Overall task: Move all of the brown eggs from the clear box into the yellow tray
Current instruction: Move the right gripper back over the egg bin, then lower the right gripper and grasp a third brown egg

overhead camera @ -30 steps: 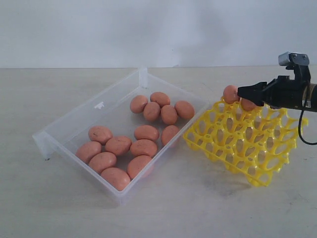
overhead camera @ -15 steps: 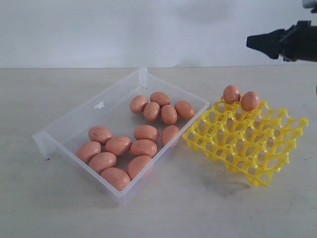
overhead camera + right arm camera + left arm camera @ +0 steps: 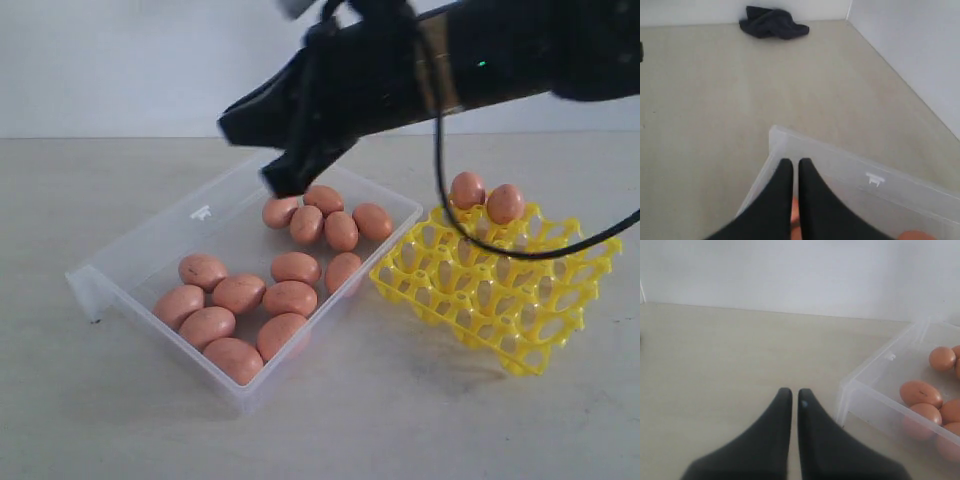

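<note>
Exterior view is showing the clear box [image 3: 225,235] sitting on the pale table [image 3: 100,420], with the yellow tray [image 3: 520,300] standing just beside its right-hand wall. Most of the brown eggs [image 3: 290,298] are lying loose on the floor of the box, about fourteen of them: a small cluster is sitting toward the far corner and a larger one is filling the near end. Two more eggs [image 3: 467,189] are resting side by side in the cells along the tray's far edge, and the other cells are showing only the table through the lattice. The dark right arm [image 3: 450,60] is hanging across the upper part of the scene from the right, its blurred tip hovering above the far end of the box, well above the far cluster of eggs. In the right wrist view the right gripper [image 3: 792,162] is pointing mostly sideways high above the box with its two black fingers pressed together and nothing caught between them; a sliver of orange egg is showing beneath them, and a dark cloth [image 3: 772,22] is lying well away on the table. In the left wrist view the left gripper [image 3: 791,392] is hovering over bare table near a corner of the box, its fingers likewise drawn together on nothing.
</note>
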